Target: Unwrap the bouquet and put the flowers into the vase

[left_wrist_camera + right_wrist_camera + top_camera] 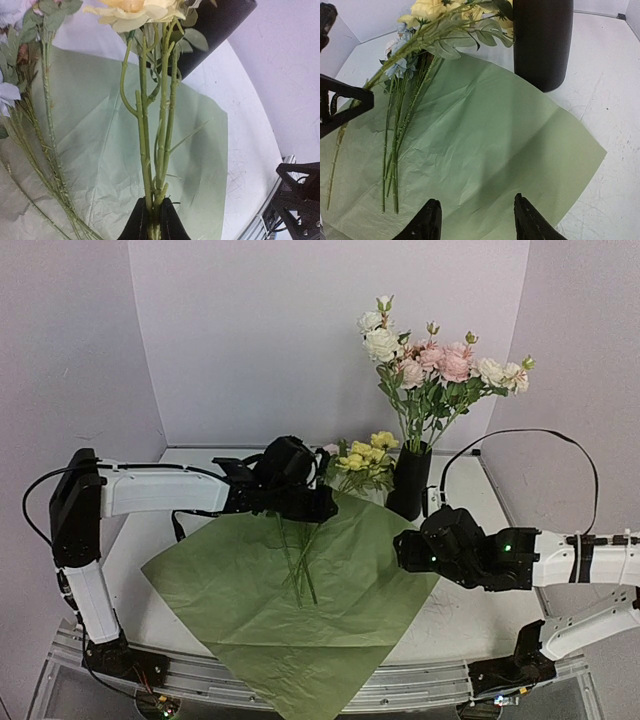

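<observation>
Now the left gripper (pixel 154 222) is closed tight on the middle of the stems of a few flowers (pixel 162 115), and their yellow bloom points toward the black vase (pixel 408 485). Other stems (pixel 395 150) lie loose on the green wrapping paper (pixel 260 590), which is spread flat on the desk (pixel 470 615). The right gripper (pixel 476 207) hangs over the paper's right part, jaws apart, holding nothing. The vase stands upright at the paper's far edge, with pink and white roses (pixel 440 365) in it.
</observation>
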